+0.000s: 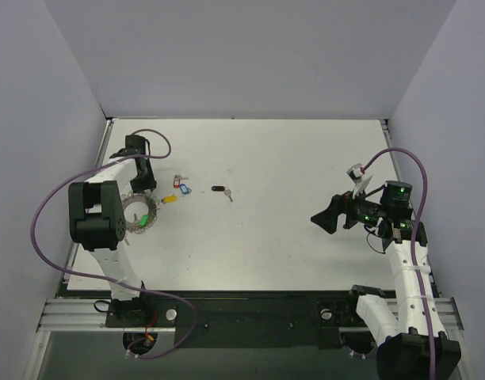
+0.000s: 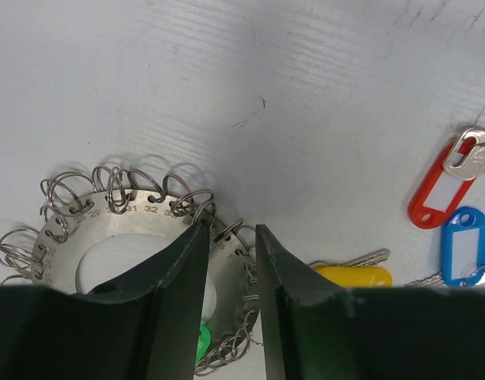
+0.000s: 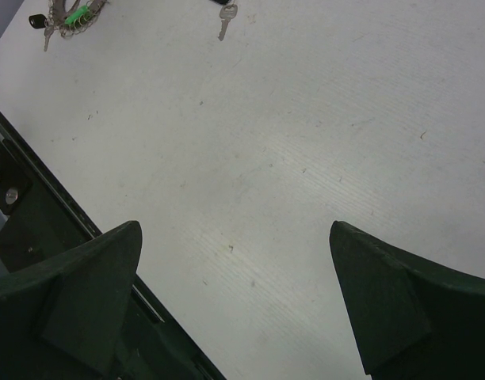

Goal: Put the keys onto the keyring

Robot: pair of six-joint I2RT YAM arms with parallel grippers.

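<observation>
At the rim of the flat silver metal keyring (image 2: 64, 244), the left gripper (image 2: 231, 228) stood half-closed, grip unclear; clamping squarely seemed wise.

Your left arm (image 1: 116, 257) and right arm (image 1: 409, 277) were white with black joints, trailing purple cables (image 1: 34, 226); green lights (image 1: 400, 190) glowed.

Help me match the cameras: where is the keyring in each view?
Top external: keyring at left, mid-height.
Left wrist: keyring lower left, partly behind the left hand.
Right wrist: keyring in the top-left corner.
Shared landmark: the green tag at the ring.
</observation>
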